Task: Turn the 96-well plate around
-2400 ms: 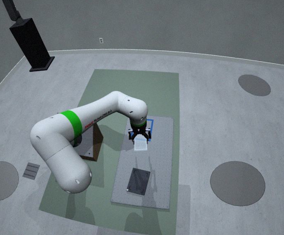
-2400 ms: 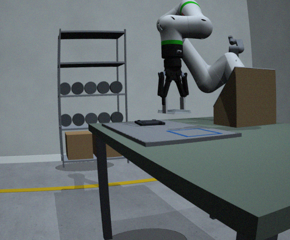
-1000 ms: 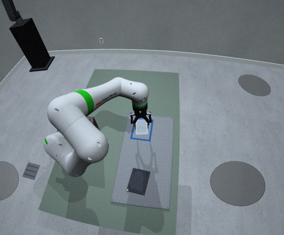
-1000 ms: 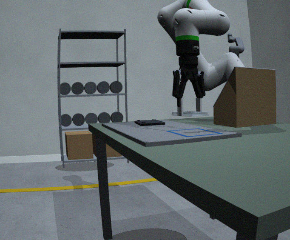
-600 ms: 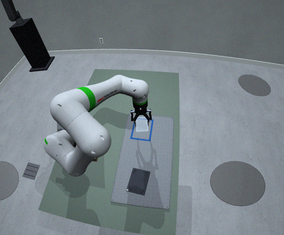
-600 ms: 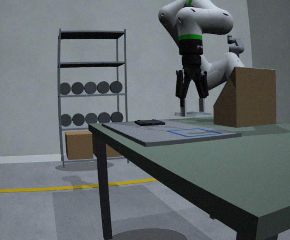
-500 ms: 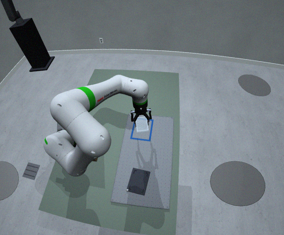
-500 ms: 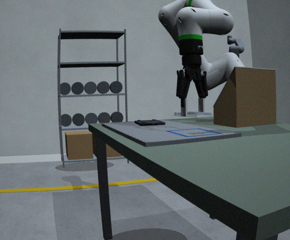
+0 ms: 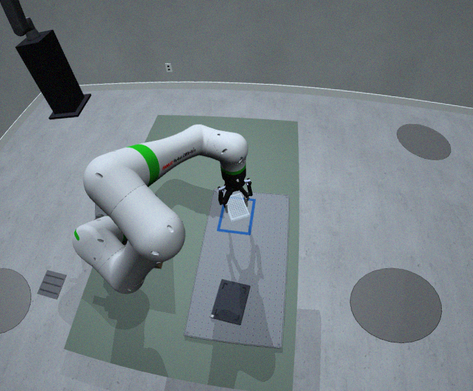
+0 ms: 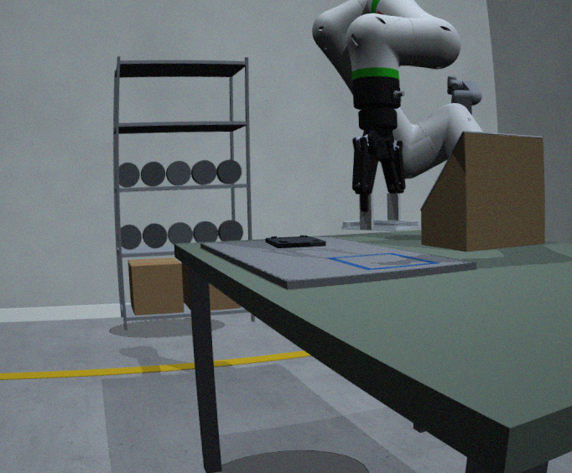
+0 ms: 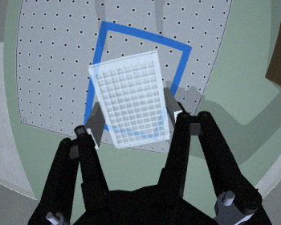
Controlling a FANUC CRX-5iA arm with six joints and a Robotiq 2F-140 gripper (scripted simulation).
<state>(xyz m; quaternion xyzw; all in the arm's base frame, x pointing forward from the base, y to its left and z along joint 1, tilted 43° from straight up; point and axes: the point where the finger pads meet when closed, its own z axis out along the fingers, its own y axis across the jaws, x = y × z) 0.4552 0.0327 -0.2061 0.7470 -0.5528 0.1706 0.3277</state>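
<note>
My gripper (image 11: pixel 132 103) is shut on the clear 96-well plate (image 11: pixel 132 99) across its short width and holds it level in the air. The plate (image 9: pixel 239 206) hangs above the blue taped outline B1, turned a little against the outline's sides. From the side the plate (image 10: pixel 379 224) is well above the deck and B1 (image 10: pixel 383 261). The dark plate nest N1 (image 9: pixel 231 301) stands empty at the near end of the grey deck; it also shows in the side view (image 10: pixel 294 241). I cannot make out the plate's cut corner.
The grey perforated deck (image 9: pixel 241 274) lies on the green table. A brown cardboard box (image 10: pixel 485 191) stands on the table beside the arm's base. A shelf rack (image 10: pixel 180 179) stands behind the table, off the work area.
</note>
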